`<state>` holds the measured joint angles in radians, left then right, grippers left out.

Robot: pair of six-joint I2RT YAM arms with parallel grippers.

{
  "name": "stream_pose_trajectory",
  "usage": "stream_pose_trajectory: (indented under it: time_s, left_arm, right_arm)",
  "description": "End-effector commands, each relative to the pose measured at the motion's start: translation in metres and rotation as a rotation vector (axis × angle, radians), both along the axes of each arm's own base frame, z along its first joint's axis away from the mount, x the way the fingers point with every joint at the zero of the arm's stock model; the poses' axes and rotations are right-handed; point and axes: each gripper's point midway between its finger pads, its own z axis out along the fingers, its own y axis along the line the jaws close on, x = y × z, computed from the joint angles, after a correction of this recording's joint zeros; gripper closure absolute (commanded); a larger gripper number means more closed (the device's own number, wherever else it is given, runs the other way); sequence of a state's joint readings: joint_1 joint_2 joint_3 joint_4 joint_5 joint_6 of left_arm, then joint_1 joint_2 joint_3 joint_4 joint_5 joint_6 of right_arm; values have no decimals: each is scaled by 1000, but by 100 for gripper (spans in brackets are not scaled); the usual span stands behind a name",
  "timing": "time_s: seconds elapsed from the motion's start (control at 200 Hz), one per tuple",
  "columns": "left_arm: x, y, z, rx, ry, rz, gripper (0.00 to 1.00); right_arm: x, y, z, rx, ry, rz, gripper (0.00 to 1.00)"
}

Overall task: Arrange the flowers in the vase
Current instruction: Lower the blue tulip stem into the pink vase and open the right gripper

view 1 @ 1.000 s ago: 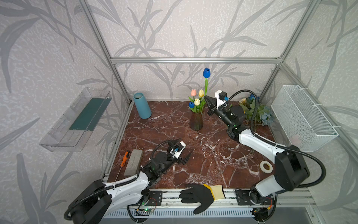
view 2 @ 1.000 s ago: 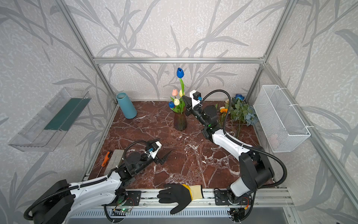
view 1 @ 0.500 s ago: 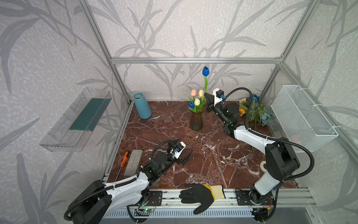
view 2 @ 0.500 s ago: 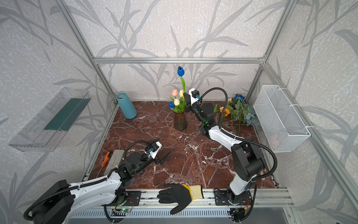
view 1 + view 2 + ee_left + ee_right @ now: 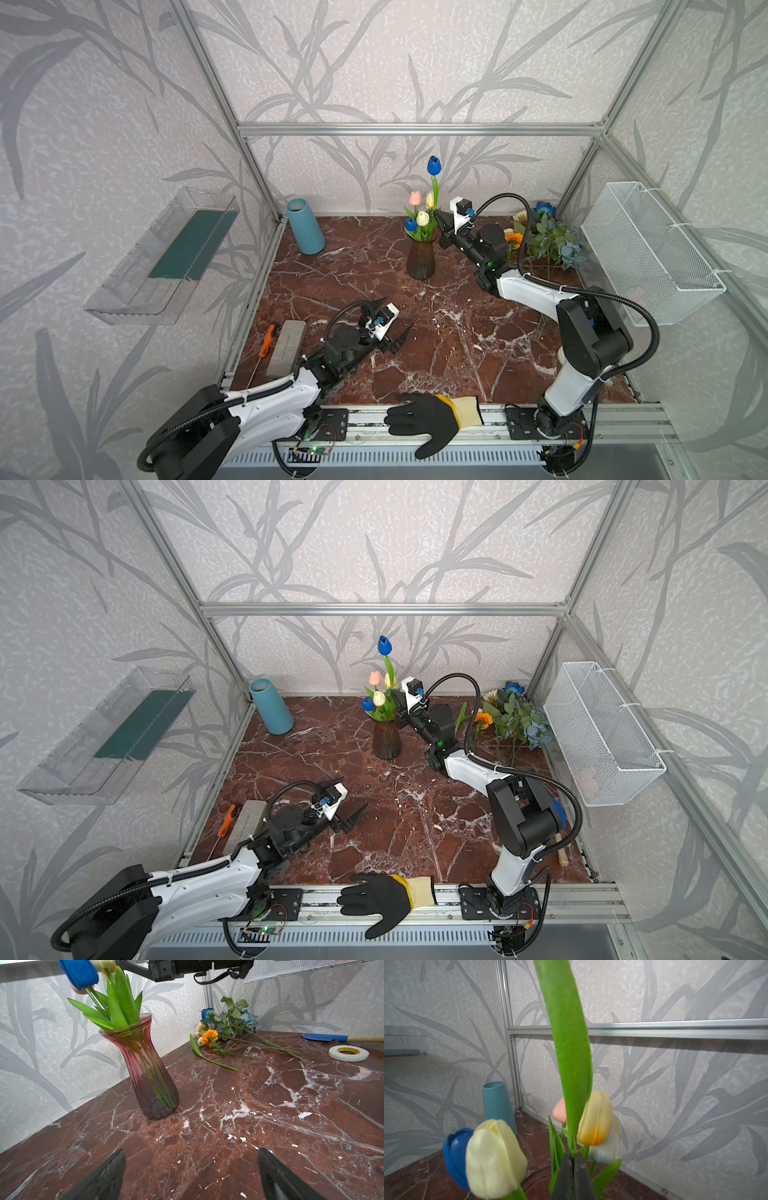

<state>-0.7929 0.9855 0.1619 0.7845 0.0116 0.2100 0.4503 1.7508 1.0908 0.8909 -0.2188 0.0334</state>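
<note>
Right gripper (image 5: 572, 1160) stretched toward vase (image 5: 420, 262), pinched on tall blue tulip (image 5: 433, 165) stem among other tulips (image 5: 422, 218), left gripper (image 5: 191, 1167) spread wide, low over table (image 5: 457, 353), loose flowers (image 5: 548, 241) behind right arm

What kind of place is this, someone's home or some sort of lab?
Most likely a robot lab test cell, not a home: an aluminium frame holds wallpapered panels around a marble-patterned tabletop, and the left arm and right arm are mounted on a rail at its front.

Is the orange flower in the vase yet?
No, the orange flower lies flat on the table, well apart from the vase.
</note>
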Motion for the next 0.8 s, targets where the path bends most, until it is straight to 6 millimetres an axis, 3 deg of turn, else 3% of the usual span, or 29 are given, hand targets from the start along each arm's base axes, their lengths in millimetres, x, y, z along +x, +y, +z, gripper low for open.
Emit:
stream_pose_trajectory:
  time_s: [0.0,0.435,0.515,0.795]
  left_arm:
    - [-1,-2,1,9,-13,-9,2]
    - [-1,-4,0,11,-6,-16,2]
    - [-1,-4,0,9,-4,-18,2]
    - [1,-4,-3,30,9,-9,2]
  right_arm:
    - [0,1,-17,-10,39,21,100]
    - [4,2,-43,-96,120,12,98]
    - [5,2,-55,-127,160,11,97]
    - [4,-3,-46,-157,162,-10,82]
